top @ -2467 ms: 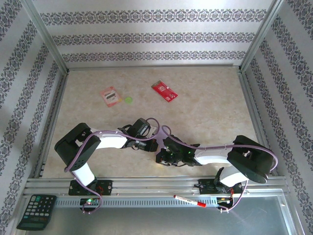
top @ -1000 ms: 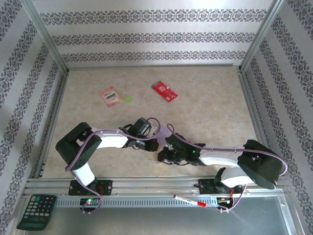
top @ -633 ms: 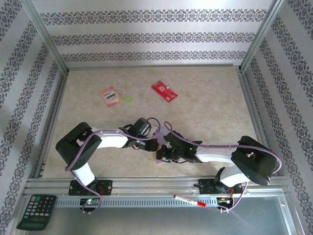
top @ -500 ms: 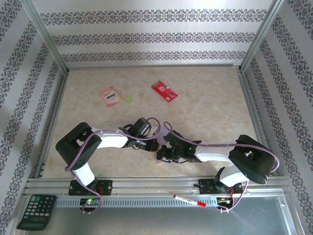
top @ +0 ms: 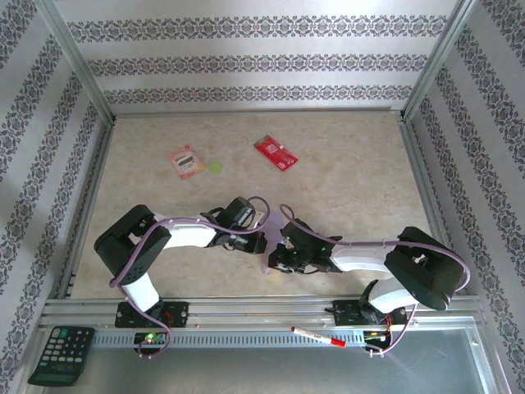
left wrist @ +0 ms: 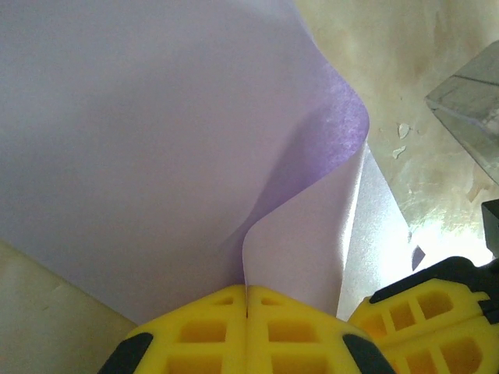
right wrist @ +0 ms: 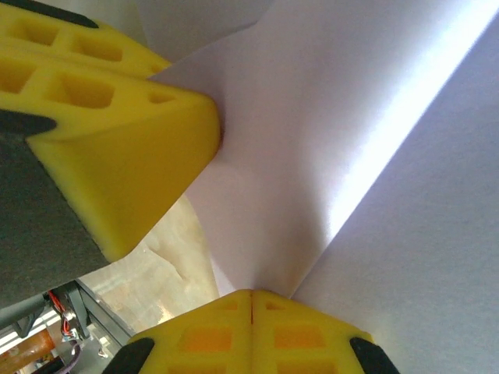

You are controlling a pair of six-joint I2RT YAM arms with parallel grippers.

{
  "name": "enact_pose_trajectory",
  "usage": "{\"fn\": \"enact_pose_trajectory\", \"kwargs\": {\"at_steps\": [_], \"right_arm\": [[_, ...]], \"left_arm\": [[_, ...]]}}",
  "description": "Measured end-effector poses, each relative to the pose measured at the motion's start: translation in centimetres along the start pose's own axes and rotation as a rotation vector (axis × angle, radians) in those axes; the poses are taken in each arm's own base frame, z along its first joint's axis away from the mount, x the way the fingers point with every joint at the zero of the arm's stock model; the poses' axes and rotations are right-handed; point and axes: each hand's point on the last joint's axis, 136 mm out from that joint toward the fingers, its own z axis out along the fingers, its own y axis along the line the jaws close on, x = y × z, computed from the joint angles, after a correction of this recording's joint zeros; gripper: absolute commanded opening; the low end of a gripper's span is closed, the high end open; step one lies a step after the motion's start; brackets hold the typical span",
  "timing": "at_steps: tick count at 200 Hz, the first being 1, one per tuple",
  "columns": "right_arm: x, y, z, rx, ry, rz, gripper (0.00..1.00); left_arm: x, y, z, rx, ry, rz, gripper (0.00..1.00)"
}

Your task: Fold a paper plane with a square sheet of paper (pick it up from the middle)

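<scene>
Left pincer and right pincer meet nose to nose near the front of the beige marbled desk in the top view. The thin pale lilac square sheet of paper is lifted between them, mostly hidden by the arms.

Left wrist view: the left pincer is pressed together on a fold of the sheet, which bows up off the desk. A yellow finger of the right pincer sits just beside it.

Right wrist view: the right pincer is likewise clamped on the sheet, with the other arm's yellow finger touching the paper right next door.

My worry: with two grips this close on thin paper, any pull apart or twist probably rips it or sets a crooked crease. The fingers could also bump each other.
</scene>
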Motion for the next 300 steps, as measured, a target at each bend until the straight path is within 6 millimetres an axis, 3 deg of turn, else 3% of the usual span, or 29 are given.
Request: {"fn": "enact_pose_trajectory", "kwargs": {"at_steps": [95, 171, 300], "right_arm": [[-0.8, 1.4, -2.5, -0.063, -0.036, -0.03, 0.06], [-0.8, -3.0, -3.3, 0.033, -0.048, 0.053, 0.02], [-0.6, -3.8, -3.1, 0.048, -0.043, 0.059, 0.01]], "left_arm": [[0.0, -0.2, 0.0, -0.017, 0.028, -0.011, 0.0], [0.2, -0.4, 0.0, -0.004, 0.043, -0.032, 0.0], [-0.2, -1.9, -0.1, 0.057, 0.058, -0.049, 0.0]]}}
